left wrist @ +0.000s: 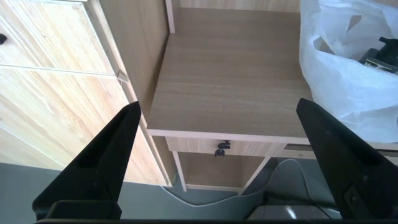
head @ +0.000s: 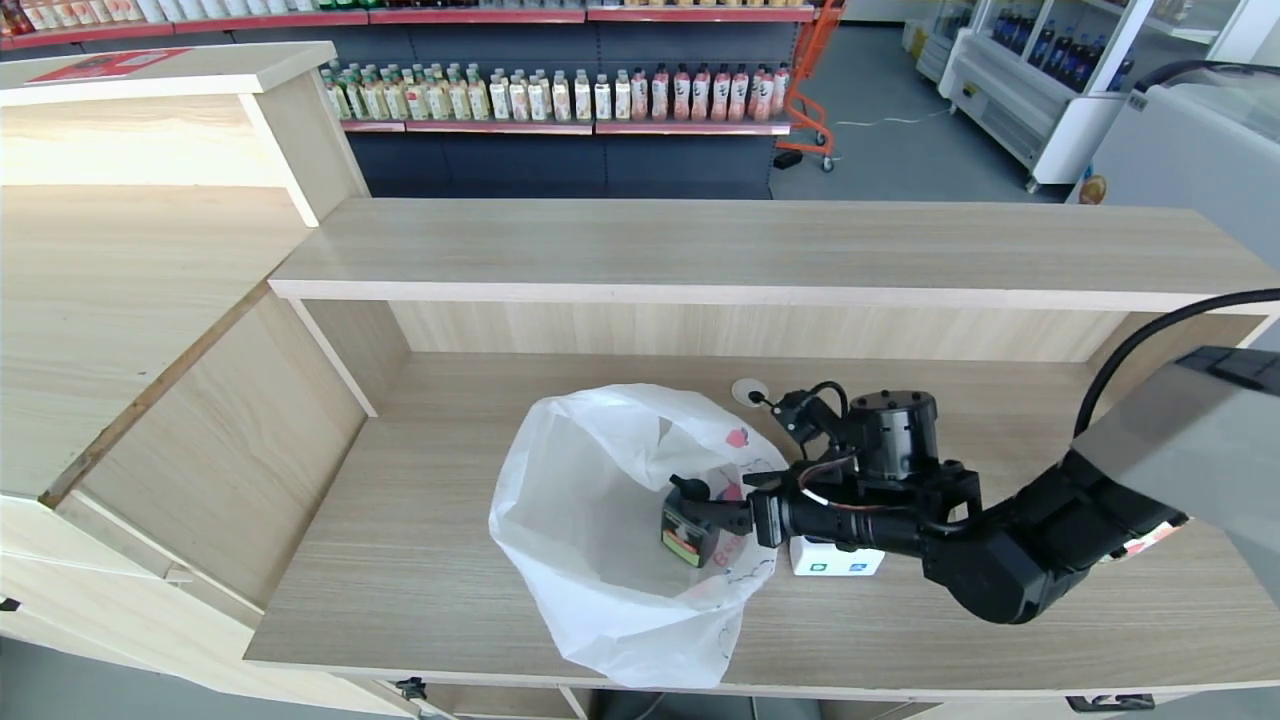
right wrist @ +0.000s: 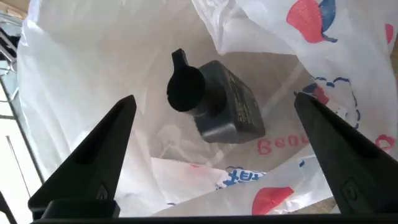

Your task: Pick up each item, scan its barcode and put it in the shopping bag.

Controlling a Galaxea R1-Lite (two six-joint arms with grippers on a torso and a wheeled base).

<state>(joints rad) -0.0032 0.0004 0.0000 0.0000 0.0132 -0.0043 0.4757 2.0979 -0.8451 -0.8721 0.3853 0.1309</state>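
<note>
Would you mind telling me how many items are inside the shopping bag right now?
1. A dark pump bottle lies inside the white shopping bag on the counter. The bag's folds may hide something else.

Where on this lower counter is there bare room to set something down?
Free: the counter between the left side panel and the shopping bag, and the strip behind the bag. Crowded: right of the bag, where the white box sits under the right arm.

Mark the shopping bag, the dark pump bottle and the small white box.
shopping bag point(head: 570, 500): head view, its left wall.
dark pump bottle point(right wrist: 230, 109): right wrist view, its body.
small white box point(head: 835, 562): head view, front face.
</note>
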